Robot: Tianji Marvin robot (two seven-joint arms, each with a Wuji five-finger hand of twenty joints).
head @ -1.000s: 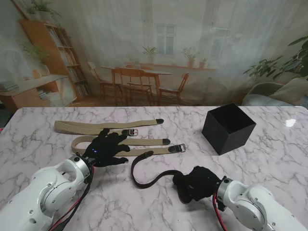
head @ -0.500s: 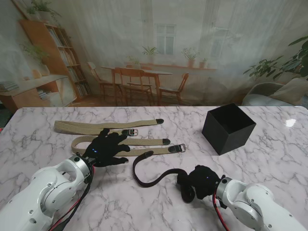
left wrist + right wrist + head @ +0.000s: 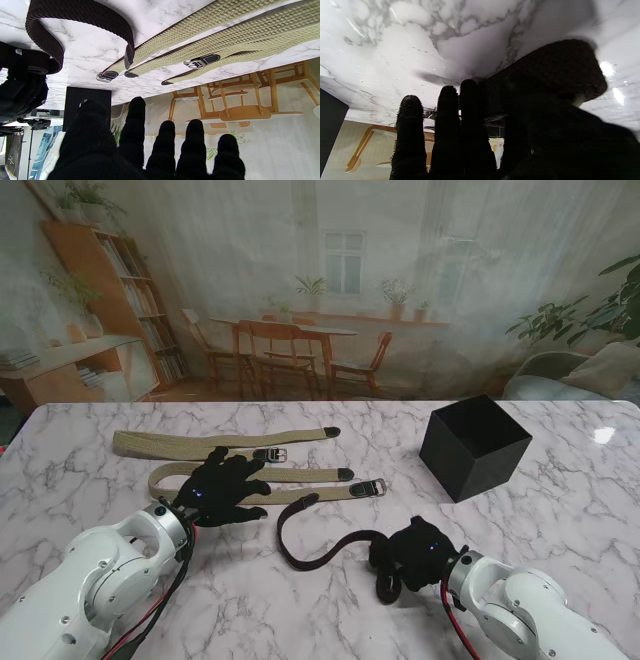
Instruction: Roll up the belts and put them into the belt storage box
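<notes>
Since a second ago our right hand point(image 3: 412, 552) has shifted a little right and farther from us, dragging the dark belt's point(image 3: 312, 558) loop tighter; our left hand stayed put. Left to right now: two tan belts point(image 3: 170, 444) lie flat across the left half of the marble table point(image 3: 560, 520). Our left hand point(image 3: 222, 488) hovers palm down above them, fingers point(image 3: 133, 117) spread wide, gripping nothing. Dark belt curves between both hands, tip touching the nearer tan belt by its buckle point(image 3: 374, 487). Our right hand is closed on the dark belt's rolled end. Black box point(image 3: 474, 447) sits far right, well apart, open top, no belt seen inside.
</notes>
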